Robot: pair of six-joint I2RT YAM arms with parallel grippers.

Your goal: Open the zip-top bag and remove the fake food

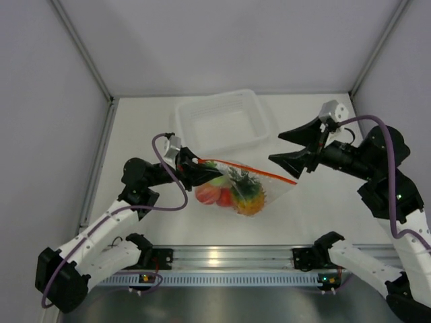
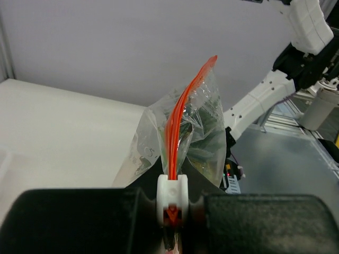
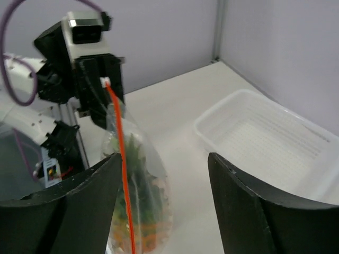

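The zip-top bag (image 1: 259,183) hangs in the air over the table's front middle, its red-orange zip strip (image 1: 256,170) running left to right. Through the clear plastic I see fake food: an orange pineapple (image 1: 248,200) with green leaves and a red fruit (image 1: 209,194). My left gripper (image 1: 190,167) is shut on the white slider (image 2: 173,191) at the strip's left end. The strip (image 2: 181,108) rises away from the slider between the bag's (image 2: 204,129) walls. My right gripper (image 1: 276,147) stands open just right of the bag (image 3: 139,211), holding nothing; the strip (image 3: 121,159) passes beside its left finger.
A rigid clear rectangular tray (image 1: 264,111) sits behind the bag at the table's back middle; its rim (image 3: 212,127) also shows to the right in the right wrist view. Grey walls enclose the table on three sides. A metal rail (image 1: 222,259) runs along the front edge.
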